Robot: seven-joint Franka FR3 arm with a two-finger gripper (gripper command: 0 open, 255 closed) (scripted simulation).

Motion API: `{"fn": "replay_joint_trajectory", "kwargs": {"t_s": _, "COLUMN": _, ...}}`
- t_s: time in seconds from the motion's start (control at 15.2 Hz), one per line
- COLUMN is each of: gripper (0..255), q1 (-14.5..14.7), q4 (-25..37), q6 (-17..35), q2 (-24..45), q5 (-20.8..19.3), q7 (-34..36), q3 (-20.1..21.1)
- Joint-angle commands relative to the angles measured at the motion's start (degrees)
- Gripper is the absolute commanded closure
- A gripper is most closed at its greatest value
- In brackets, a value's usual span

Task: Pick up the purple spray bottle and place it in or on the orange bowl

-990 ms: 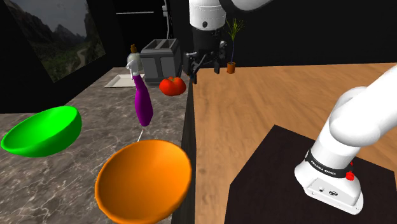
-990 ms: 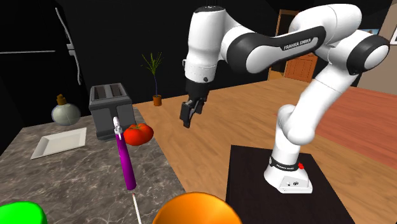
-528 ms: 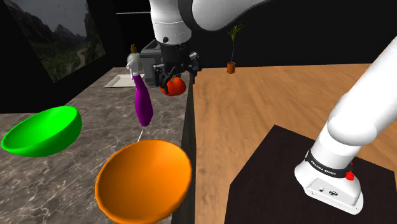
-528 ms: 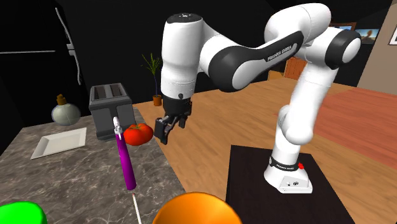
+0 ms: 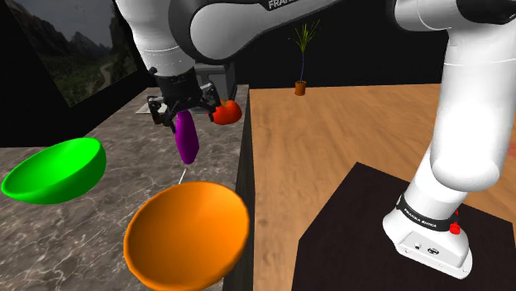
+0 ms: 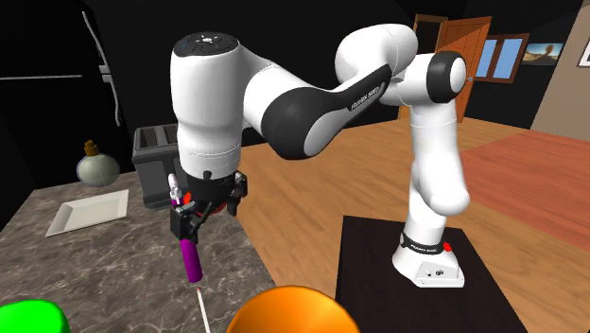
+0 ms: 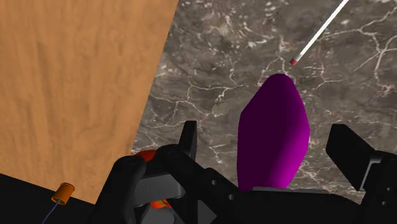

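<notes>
Gripper (image 7: 266, 135) open wide, fingers either side of the purple spray bottle (image 5: 188, 140) standing on the marble counter (image 5: 99, 202), not touching; bottle sits nearer one finger, so closing may tip it or slip off the tapered body before reaching the orange bowl (image 5: 186, 236).

In the shoulder view we record the gripper (image 5: 177, 114) covering the spray bottle (image 5: 188, 142) from the neck up, leaving its purple body exposed. The arm (image 5: 215, 25) runs off the top edge and masks part of the tomato (image 5: 229, 112). The orange bowl (image 5: 186, 236) is cut by the bottom edge. In the second exterior view the arm hides one end of the toaster (image 6: 151, 151), and the green bowl (image 6: 28, 317) is cut at the bottom corner.
</notes>
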Motion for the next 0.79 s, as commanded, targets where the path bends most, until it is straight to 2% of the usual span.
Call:
{"fn": "replay_joint_trajectory", "kwargs": {"t_s": 0.0, "gripper": 0, "q1": 4.31, "q4": 7.18, "q6": -2.82, "q2": 6.80, "q5": -5.01, "q7": 3.39, "q3": -1.10}}
{"fn": "replay_joint_trajectory", "kwargs": {"t_s": 0.07, "gripper": 0, "q1": 6.70, "q4": 10.86, "q6": -4.22, "q2": 9.76, "q5": -6.90, "q7": 4.51, "q3": -1.98}}
{"fn": "replay_joint_trajectory", "kwargs": {"t_s": 0.13, "gripper": 0, "q1": 7.69, "q4": 12.31, "q6": -4.74, "q2": 10.85, "q5": -7.53, "q7": 4.84, "q3": -2.44}}
{"fn": "replay_joint_trajectory", "kwargs": {"t_s": 0.59, "gripper": 0, "q1": 6.01, "q4": 7.57, "q6": 0.38, "q2": 11.40, "q5": -8.22, "q7": 5.75, "q3": -3.18}}
{"fn": "replay_joint_trajectory", "kwargs": {"t_s": 0.73, "gripper": 0, "q1": 6.01, "q4": 7.57, "q6": 0.38, "q2": 11.39, "q5": -8.22, "q7": 5.75, "q3": -3.18}}
